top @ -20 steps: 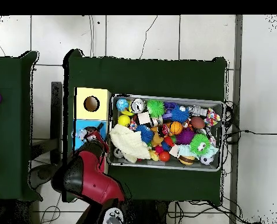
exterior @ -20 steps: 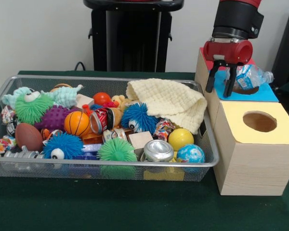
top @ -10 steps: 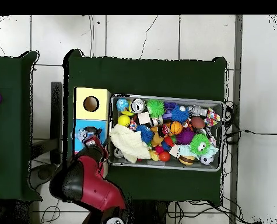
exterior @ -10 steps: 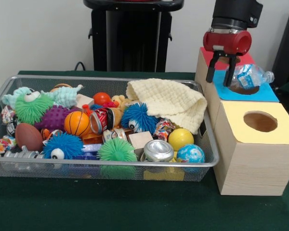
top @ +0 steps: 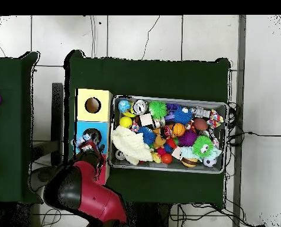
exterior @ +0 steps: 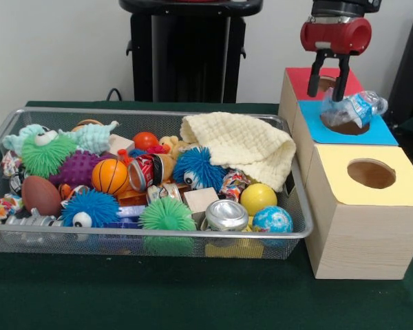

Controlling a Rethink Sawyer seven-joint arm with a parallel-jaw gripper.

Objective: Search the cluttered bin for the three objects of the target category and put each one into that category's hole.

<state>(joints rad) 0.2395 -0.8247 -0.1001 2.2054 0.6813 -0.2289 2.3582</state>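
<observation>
A crushed clear plastic bottle (exterior: 354, 108) with a blue label lies tilted across the round hole of the blue-topped box (exterior: 378, 134), partly sunk in, neck to the right. My gripper (exterior: 328, 86) hangs open just above and left of it, touching nothing, over the border of the blue box and the red-topped box (exterior: 299, 81). In the overhead view the gripper (top: 90, 149) sits at the blue box's (top: 101, 131) near end. In the wire bin (exterior: 158, 234) a silver can (exterior: 226, 214) lies at the front and a red can (exterior: 143, 170) in the middle.
The yellow-topped box (exterior: 344, 161) with an open hole stands nearest the camera, beside the bin's right end. A cream cloth (exterior: 241, 144) covers the bin's back right corner. Spiky balls, a small basketball (exterior: 110, 176), a football and wooden blocks crowd the bin.
The gripper has risen and drawn back from the bottle toward the red-topped box, still open. The bottle stays lying on the blue box's hole.
</observation>
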